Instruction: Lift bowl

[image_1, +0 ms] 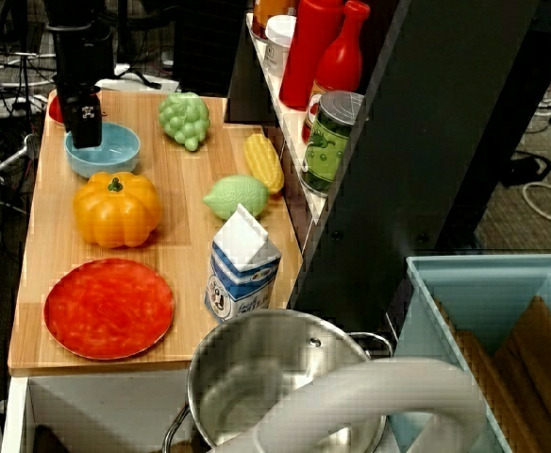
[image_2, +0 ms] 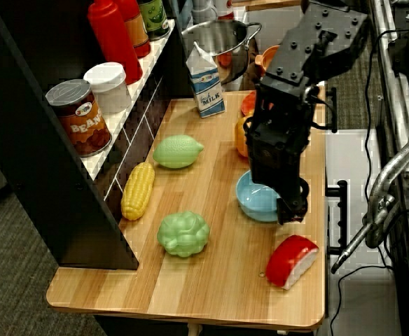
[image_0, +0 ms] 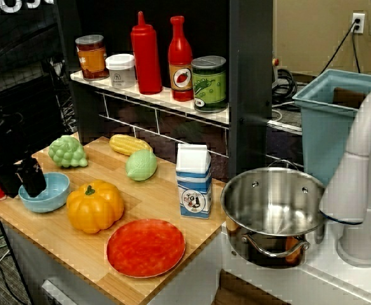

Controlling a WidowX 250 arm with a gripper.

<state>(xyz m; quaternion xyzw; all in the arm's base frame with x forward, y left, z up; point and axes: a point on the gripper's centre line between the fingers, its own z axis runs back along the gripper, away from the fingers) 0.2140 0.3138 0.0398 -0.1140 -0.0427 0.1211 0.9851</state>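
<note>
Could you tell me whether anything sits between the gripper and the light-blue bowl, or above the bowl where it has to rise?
Nothing visible does. The black gripper is already down at the small light-blue plastic bowl, at its rim. Only the arm itself is above it.

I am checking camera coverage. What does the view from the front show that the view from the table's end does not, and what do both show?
Only the front view: the whole red-orange plate and the faucet. Only the end view: all of the red-and-white toy. Both: the bowl on the table with the gripper at its rim.
</note>
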